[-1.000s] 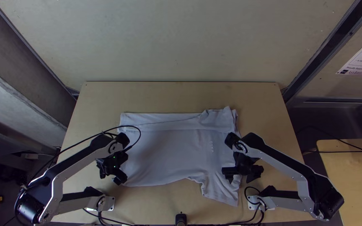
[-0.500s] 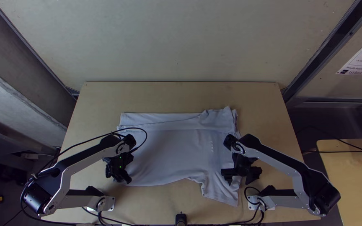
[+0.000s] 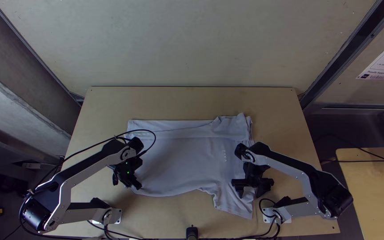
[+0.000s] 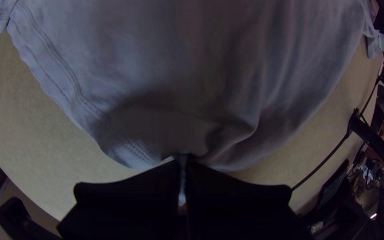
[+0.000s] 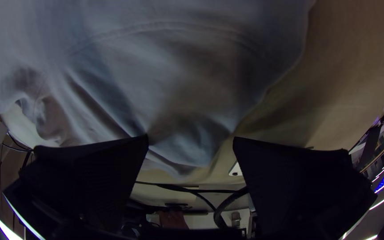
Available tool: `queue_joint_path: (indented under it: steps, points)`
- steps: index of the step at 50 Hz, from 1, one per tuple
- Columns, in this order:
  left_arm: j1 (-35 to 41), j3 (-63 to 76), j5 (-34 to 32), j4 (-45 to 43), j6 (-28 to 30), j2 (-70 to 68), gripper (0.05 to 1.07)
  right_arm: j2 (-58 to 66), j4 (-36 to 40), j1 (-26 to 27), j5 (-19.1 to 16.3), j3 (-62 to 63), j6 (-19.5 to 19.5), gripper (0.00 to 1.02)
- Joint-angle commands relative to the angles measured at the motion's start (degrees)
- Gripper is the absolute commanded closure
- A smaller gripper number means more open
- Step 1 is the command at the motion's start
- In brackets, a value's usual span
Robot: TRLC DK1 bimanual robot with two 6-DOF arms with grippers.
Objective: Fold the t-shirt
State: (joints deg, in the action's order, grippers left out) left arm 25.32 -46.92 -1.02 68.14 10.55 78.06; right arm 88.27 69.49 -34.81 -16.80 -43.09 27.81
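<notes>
The light grey t-shirt (image 3: 183,164) lies on the table with its far edge folded over in a band and one sleeve (image 3: 234,200) sticking out toward the near edge. At its near left corner is my left gripper (image 3: 137,186); in the left wrist view the left gripper (image 4: 182,166) is shut on a pinch of the shirt's edge (image 4: 182,184). Over the sleeve at the near right stands my right gripper (image 3: 248,191). In the right wrist view the right gripper (image 5: 191,140) is open, with the sleeve cloth (image 5: 181,151) lying between and beyond its fingers.
Bare wood of the table (image 3: 187,102) lies beyond the shirt and along both its sides. Black cables (image 3: 156,238) run along the near edge, where a small black post (image 3: 192,233) stands between the arm bases. A second wooden table (image 3: 374,178) is at the right.
My left gripper has moved right onto the shirt's near left corner, and the cloth there has shifted slightly. The right gripper has hardly moved across the table.
</notes>
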Motion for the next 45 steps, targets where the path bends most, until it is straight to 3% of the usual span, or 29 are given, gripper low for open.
queue_joint_path:
  steps: [1,6,9,22,36,45]
  points:
    - [-0.7,-0.6,-0.5,1.6,0.4,-1.3,1.05,1.6,-0.4,-0.1,-0.6,1.3,-0.7,0.35]
    - [-1.2,-0.5,-0.5,1.7,0.3,-1.7,1.05,0.6,-2.6,-0.3,0.4,2.0,-0.5,0.66]
    - [-1.4,-0.6,-0.5,1.7,0.3,-2.2,1.05,-0.9,-4.8,-0.4,3.3,1.8,-0.3,1.00]
    - [-3.1,-1.7,-0.5,2.2,0.3,-4.1,1.05,-6.5,-0.9,0.7,3.9,-1.1,1.0,0.99]
    - [-9.5,-6.7,-0.5,2.5,2.2,-5.6,1.05,-11.5,4.3,7.3,4.2,-5.9,0.0,1.00]
    - [-13.1,-7.8,-0.5,2.5,4.5,-5.7,1.05,-12.7,5.8,11.0,7.6,-6.8,-2.0,1.00]
